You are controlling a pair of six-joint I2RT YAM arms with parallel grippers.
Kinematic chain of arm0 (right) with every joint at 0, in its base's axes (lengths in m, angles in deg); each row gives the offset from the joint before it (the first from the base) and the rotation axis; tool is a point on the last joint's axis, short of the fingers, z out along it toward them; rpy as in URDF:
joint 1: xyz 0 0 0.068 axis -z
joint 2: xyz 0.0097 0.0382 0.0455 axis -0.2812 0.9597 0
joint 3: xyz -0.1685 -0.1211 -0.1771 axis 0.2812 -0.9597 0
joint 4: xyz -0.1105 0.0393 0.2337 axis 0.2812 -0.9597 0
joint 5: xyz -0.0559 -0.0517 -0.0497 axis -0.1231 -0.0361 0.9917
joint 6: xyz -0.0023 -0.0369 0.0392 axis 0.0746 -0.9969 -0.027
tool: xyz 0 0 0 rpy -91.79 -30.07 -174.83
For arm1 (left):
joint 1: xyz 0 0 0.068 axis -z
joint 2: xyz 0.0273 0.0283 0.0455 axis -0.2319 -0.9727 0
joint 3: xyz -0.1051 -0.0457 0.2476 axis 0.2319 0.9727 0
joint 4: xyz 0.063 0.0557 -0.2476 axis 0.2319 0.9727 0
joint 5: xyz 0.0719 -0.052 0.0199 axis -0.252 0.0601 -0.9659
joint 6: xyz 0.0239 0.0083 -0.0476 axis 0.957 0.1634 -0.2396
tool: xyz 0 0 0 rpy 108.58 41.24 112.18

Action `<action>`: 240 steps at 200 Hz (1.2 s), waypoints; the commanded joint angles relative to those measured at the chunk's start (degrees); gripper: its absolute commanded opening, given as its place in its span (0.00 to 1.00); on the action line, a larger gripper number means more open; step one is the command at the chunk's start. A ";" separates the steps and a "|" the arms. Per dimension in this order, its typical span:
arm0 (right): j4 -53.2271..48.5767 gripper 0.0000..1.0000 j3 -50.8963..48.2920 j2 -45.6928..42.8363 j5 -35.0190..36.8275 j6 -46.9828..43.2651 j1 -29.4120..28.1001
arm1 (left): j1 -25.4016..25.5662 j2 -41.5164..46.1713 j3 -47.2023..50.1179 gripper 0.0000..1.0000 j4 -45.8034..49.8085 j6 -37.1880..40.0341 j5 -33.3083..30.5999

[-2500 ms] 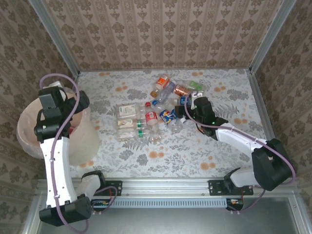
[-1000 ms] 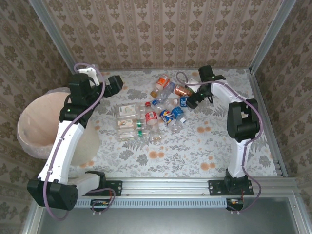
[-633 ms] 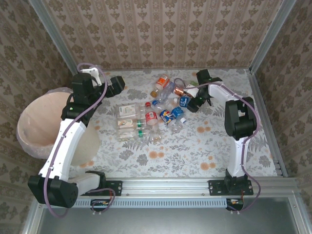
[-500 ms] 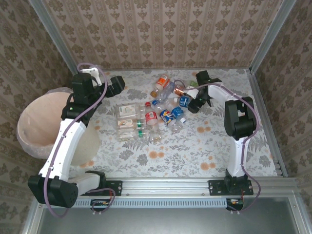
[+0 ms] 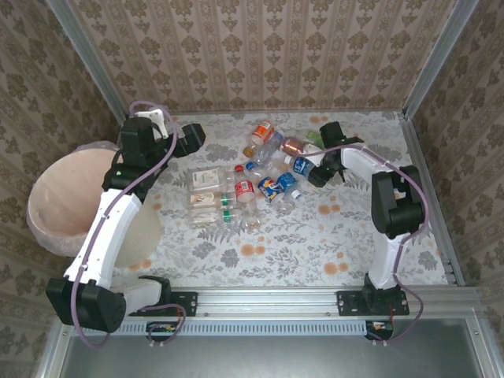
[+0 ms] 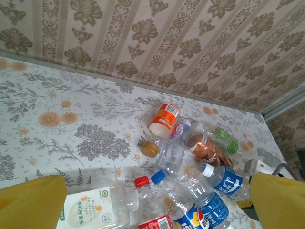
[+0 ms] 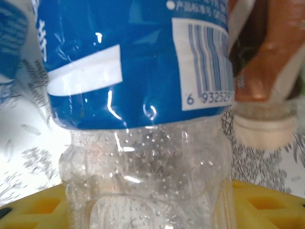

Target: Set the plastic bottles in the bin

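Several plastic bottles lie in a heap mid-table: an orange-labelled one (image 5: 261, 130), a copper one (image 5: 293, 145), a green one (image 5: 315, 138), a red-labelled one (image 5: 244, 189) and a white-labelled one (image 5: 206, 179). My right gripper (image 5: 317, 174) is at the heap's right edge, shut on a blue-labelled bottle (image 5: 302, 165). In the right wrist view that bottle's (image 7: 133, 71) clear lower end sits between the yellow fingers (image 7: 267, 205) of the right gripper (image 7: 147, 210). My left gripper (image 5: 193, 135) hangs open above the table's back left, looking down at the heap (image 6: 164, 119). The pale pink bin (image 5: 35, 213) stands at the left.
Patterned walls close in the table at the back and both sides. The copper bottle (image 7: 267, 57) lies right beside the held one. Bare flowered tabletop (image 5: 346, 236) stretches in front of the heap and at the far left (image 6: 57, 109).
The right gripper's jaws have narrowed onto the blue-labelled bottle, and the bottle has shifted slightly. The left arm has swung from over the bin toward the table's back left.
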 commanded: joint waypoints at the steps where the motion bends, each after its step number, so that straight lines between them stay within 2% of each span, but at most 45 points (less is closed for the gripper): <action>1: 4.88 0.46 -2.74 -7.16 0.32 6.07 -0.20 | 0.87 -1.15 -0.34 1.00 -3.98 -1.75 2.46; 24: 11.45 0.43 -6.96 -13.90 -2.49 14.91 -0.04 | 1.76 -2.73 0.04 1.00 -7.37 -3.02 5.32; 61: 26.32 0.42 -14.26 -22.29 -13.61 31.11 -0.15 | 4.54 -5.45 -0.39 1.00 -10.04 -3.37 8.45; 92: 38.89 0.42 -17.83 -24.06 -22.32 49.01 -1.13 | 7.59 -8.49 1.12 1.00 -16.52 -4.38 12.96; 119: 44.95 0.42 -17.91 -22.95 -26.67 58.20 -3.63 | 10.65 -12.14 0.55 1.00 -21.93 -5.62 16.56; 162: 44.62 0.43 -12.96 -19.92 -29.33 59.98 -10.51 | 15.43 -18.70 -3.12 1.00 -25.90 -8.24 17.00; 195: 45.00 0.43 -9.42 -17.11 -31.30 61.20 -14.22 | 16.12 -22.51 -3.83 1.00 -33.64 -12.29 21.08; 228: 45.84 0.44 -7.35 -15.78 -33.54 62.10 -15.66 | 16.20 -23.71 -3.50 1.00 -34.67 -12.20 20.05; 235: 46.19 0.44 -7.12 -15.63 -33.76 62.46 -15.78 | 16.21 -23.55 -3.10 0.97 -34.78 -11.95 19.16; 240: 46.46 0.45 -7.11 -15.62 -33.97 62.83 -15.80 | 16.13 -23.46 -2.73 0.91 -34.82 -11.81 18.56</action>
